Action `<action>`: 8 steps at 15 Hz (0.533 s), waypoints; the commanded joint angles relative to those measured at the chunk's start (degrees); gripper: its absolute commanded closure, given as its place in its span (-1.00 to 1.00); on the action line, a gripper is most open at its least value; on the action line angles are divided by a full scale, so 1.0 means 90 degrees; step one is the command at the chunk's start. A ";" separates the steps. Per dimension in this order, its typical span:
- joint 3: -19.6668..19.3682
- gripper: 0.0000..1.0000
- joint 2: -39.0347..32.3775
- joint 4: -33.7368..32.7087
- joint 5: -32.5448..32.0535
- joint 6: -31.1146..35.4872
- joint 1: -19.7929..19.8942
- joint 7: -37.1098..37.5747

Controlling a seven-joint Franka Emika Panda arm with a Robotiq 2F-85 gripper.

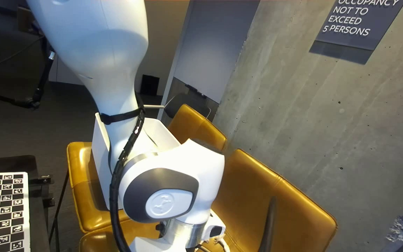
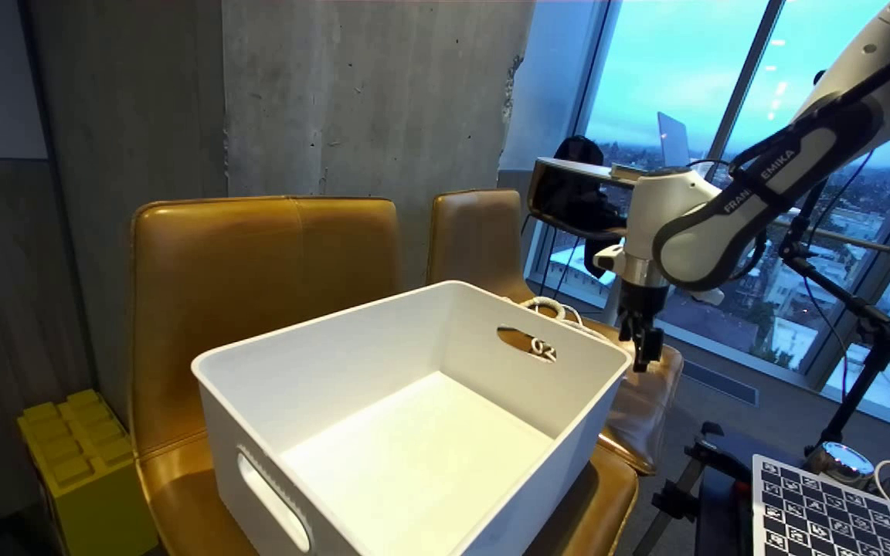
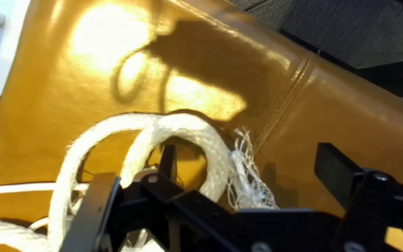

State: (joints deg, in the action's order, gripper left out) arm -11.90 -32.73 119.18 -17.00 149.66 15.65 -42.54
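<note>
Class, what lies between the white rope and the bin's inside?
The bin's end wall; the rope shows above it and through its handle hole, in an exterior view.

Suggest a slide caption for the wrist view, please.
Open gripper above looped white rope with a frayed end, lying on a golden-brown chair seat.

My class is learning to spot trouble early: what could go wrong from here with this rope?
The open jaws might close on only the frayed end of the white rope and slip off. Its loops might snag on the jaws. Sideways movement could bump the nearby white bin.
</note>
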 commanded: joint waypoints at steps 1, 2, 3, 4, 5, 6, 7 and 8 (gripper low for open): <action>0.0186 -1.00 0.0217 0.0340 -0.0136 0.0364 0.0099 -0.0016; 0.0222 -1.00 0.0201 0.0296 -0.0104 0.0353 0.0095 -0.0015; 0.0260 -1.00 0.0178 0.0220 -0.0084 0.0353 0.0098 -0.0026; 0.0280 -1.00 0.0146 0.0154 -0.0089 0.0332 0.0091 -0.0029; 0.0288 -1.00 0.0119 0.0106 -0.0106 0.0326 0.0083 -0.0028; 0.0273 -1.00 0.0080 0.0092 -0.0137 0.0347 0.0083 -0.0021; 0.0264 -1.00 0.0060 0.0094 -0.0147 0.0349 0.0090 -0.0017; 0.0232 -1.00 0.0029 0.0106 -0.0165 0.0355 0.0097 -0.0003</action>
State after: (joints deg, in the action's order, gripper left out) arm -9.99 -32.60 119.85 -17.07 152.18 15.63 -42.54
